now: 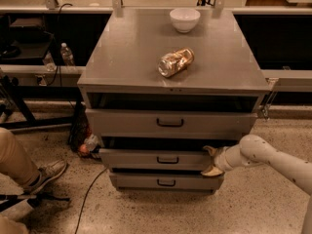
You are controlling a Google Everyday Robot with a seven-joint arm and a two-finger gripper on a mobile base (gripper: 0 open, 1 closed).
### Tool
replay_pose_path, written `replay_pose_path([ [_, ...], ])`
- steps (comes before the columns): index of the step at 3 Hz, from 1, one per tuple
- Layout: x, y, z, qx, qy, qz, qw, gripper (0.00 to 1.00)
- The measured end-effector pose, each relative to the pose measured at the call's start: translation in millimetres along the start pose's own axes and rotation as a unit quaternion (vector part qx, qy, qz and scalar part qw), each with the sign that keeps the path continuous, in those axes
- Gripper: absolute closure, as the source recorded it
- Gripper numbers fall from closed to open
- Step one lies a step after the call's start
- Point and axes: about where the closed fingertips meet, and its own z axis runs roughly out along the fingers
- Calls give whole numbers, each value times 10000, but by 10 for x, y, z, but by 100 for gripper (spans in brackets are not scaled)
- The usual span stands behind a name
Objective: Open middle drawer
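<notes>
Far left: a person's shoe (46, 172) on the speckled floor (146, 213), with a water bottle (66, 55) behind it on a low rail. A dark cable (90, 194) runs over the floor toward the cabinet's left foot. Floor lies open in front of the drawer stack and to its right.

Centre: a grey metal cabinet with a flat matte counter (131, 48) and square edges. On it a shiny crumpled packet (175, 62) lies on its side (might be a jar; cannot tell), and a round white bowl (185, 19) stands upright near the back edge.

Three drawer fronts, each with a small black loop handle. The top drawer (126, 123) is tallest. The middle drawer (141, 158) sits below it with a dark gap above its front. The bottom drawer (136, 181) is narrowest.

Right: a smooth white rounded arm (273, 157) enters from the right edge. The end effector (208, 161) is at the right end of the middle drawer's front, well right of its handle (167, 160). Its fingers (210, 151) are spread, one above and one below the panel edge; contact cannot be told.
</notes>
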Motion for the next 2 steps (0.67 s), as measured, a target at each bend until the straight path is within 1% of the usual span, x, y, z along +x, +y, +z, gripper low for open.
replay_pose_path([
  [2,-50,-26,-78,1,-1,1,10000,96],
])
